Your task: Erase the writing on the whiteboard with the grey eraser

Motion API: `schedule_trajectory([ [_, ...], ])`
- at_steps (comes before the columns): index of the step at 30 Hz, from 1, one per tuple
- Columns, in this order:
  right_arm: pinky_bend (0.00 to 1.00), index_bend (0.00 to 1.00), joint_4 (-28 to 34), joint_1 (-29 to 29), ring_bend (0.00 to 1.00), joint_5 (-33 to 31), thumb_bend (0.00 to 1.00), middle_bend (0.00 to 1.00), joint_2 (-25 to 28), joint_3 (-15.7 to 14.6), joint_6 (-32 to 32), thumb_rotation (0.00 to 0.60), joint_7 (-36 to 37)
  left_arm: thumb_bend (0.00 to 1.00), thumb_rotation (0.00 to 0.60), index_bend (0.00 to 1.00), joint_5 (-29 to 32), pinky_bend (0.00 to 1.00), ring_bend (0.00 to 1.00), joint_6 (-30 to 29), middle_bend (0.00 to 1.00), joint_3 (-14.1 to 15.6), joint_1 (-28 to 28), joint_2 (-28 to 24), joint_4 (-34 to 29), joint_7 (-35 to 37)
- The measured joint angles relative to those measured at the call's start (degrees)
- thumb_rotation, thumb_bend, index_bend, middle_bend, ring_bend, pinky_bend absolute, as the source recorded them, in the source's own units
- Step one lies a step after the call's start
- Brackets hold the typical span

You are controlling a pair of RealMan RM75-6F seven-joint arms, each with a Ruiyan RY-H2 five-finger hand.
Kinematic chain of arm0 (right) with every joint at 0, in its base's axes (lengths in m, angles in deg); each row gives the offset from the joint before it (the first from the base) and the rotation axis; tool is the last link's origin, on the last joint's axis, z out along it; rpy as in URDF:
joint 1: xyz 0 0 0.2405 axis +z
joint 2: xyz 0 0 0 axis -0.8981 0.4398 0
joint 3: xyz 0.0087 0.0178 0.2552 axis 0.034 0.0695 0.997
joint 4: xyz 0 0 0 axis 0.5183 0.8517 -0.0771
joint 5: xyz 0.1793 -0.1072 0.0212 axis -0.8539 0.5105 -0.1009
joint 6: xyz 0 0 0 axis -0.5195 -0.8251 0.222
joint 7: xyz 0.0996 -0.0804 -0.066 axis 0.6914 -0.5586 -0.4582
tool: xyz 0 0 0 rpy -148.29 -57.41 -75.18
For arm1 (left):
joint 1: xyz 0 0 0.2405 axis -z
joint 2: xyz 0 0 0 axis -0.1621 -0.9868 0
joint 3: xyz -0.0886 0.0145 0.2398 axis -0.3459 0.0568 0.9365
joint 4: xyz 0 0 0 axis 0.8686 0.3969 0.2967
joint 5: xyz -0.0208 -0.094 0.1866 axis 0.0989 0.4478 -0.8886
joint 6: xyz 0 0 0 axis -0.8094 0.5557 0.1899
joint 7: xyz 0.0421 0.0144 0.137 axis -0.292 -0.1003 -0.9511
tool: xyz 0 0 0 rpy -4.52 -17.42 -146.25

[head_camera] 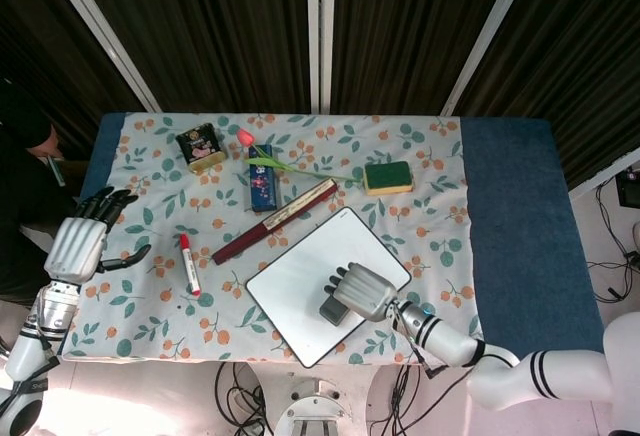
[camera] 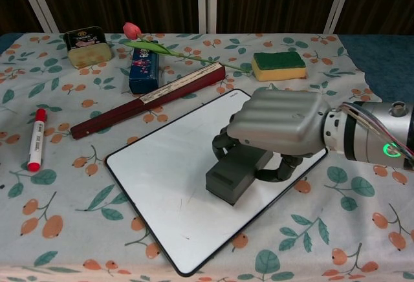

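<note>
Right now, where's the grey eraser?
The grey eraser sits on the whiteboard, toward its near-right edge, gripped by the right hand; chest view shows it best.

Back wall: we see dark vertical slats (head_camera: 210,26) crossed by pale slanted bars (head_camera: 100,31) and a pale upright post (head_camera: 320,26).
Table: we see it covered by a white cloth printed with leaves and orange fruit (head_camera: 430,196), with plain blue covering (head_camera: 520,216) at the right end and a narrow blue strip at the left edge.
Floor: we see pale floor (head_camera: 610,246) to the right of the table, with black cables (head_camera: 615,276) lying on it, and more cables under the near edge.
Light: we find it even and bright on the tabletop.
</note>
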Motion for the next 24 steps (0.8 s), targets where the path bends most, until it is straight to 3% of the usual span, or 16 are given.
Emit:
schedule_trajectory([
  [7,0.51,0.72,5.24,-2.35,0.49,1.82,0.35,0.63,6.85,-2.94,1.74,0.6,2.46,0.16,0.13,0.16,-0.07,0.18,0.08,-0.11,0.13,-0.07,0.04,-0.28,-0.79,-0.55],
  [15,0.5,0.73,7.18,-5.89,0.49,7.68,0.35,0.62,13.19,-2.96,9.93,0.6,7.62,0.16,0.129,0.16,-0.43,0.18,0.08,-0.55,0.13,-0.18,0.09,-0.3,-1.26,-0.96],
  [19,0.49,0.71,2.93,-8.4,0.48,7.92,0.35,0.62,14.03,-1.13,15.81,0.6,9.0,0.16,0.127,0.16,-0.8,0.18,0.08,-0.88,0.13,-0.23,0.16,-0.11,-1.15,-1.01],
  [24,0.49,0.7,-6.1,-10.67,0.48,4.25,0.35,0.61,12.7,1.85,18.26,0.6,12.05,0.16,0.1,0.16,-1.32,0.18,0.08,-1.18,0.13,-0.12,0.2,-0.19,-0.78,-0.68],
])
